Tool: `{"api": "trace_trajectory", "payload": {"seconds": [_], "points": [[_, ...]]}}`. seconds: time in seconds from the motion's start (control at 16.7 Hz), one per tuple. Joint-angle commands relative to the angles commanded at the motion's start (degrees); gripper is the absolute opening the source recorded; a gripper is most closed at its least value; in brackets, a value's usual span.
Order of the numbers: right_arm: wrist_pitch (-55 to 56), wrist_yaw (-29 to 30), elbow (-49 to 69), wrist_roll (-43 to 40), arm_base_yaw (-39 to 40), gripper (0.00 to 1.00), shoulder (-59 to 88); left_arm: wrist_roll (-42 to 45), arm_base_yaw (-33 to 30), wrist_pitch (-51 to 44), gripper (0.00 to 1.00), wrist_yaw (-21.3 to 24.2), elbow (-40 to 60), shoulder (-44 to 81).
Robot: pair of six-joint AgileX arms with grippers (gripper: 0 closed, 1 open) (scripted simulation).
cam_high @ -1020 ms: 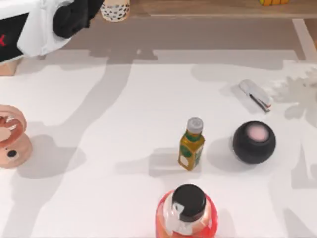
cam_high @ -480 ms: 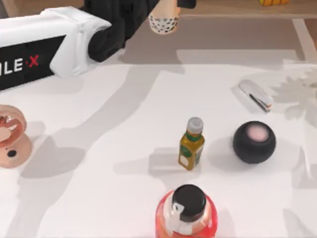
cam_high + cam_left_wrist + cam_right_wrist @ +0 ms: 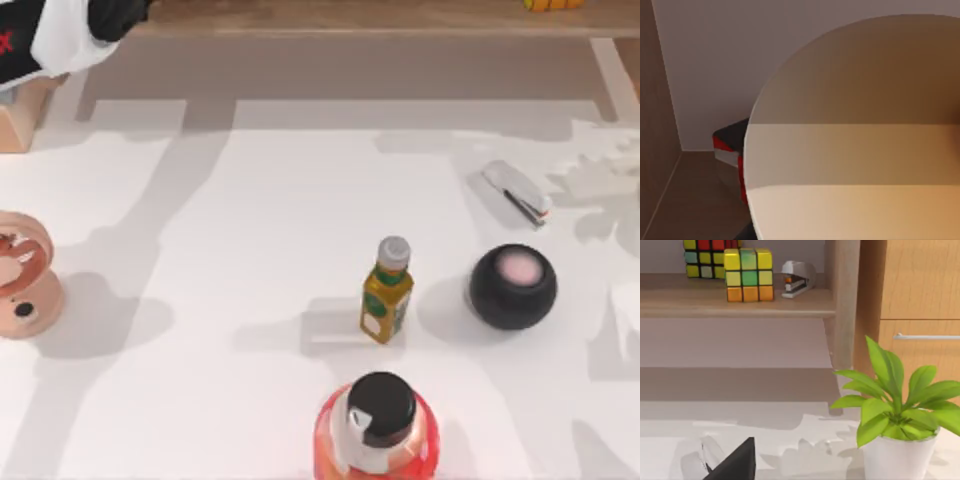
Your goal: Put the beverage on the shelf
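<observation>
1. The left arm [image 3: 60, 35] now sits at the far left corner of the top view, over the left end of the shelf [image 3: 400, 15]; half a second ago it reached much farther along the shelf's front edge, toward the middle.
2. The beverage [image 3: 860, 140], which hung in front of the shelf edge half a second ago, has left the top view. In the left wrist view its orange-tan body looms right up against the lens, with the shelf's brown side panel and grey back wall behind it.
3. The left gripper is clamped on the cup.
4. Nearer than the shelf, the items on the white table [image 3: 200, 300] have not shifted: the yellow-green bottle [image 3: 387, 290], the red bottle [image 3: 377, 425], the black ball [image 3: 513, 286], the stapler [image 3: 517, 191] and the pink object [image 3: 22, 275].
5. In the right wrist view a dark tip of the right gripper [image 3: 735, 465] pokes in; its opening cannot be judged. On the shelf beyond stand two colour cubes [image 3: 748, 275] and a second stapler [image 3: 797, 277], with a potted plant [image 3: 895, 415] beside the shelf's support.
</observation>
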Motion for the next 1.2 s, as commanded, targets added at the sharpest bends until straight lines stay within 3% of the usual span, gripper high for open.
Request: {"api": "trace_trajectory", "payload": {"seconds": [0.3, 1.08, 1.2], "points": [[0.00, 0.00, 0.00, 0.00, 0.00, 1.00, 0.00, 0.06, 0.19, -0.11, 0.00, -0.05, 0.21, 0.25], [0.00, 0.00, 0.00, 0.00, 0.00, 1.00, 0.00, 0.06, 0.19, -0.11, 0.98, -0.05, 0.21, 0.25], [0.00, 0.00, 0.00, 0.00, 0.00, 1.00, 0.00, 0.06, 0.19, -0.11, 1.00, -0.05, 0.21, 0.25]]}}
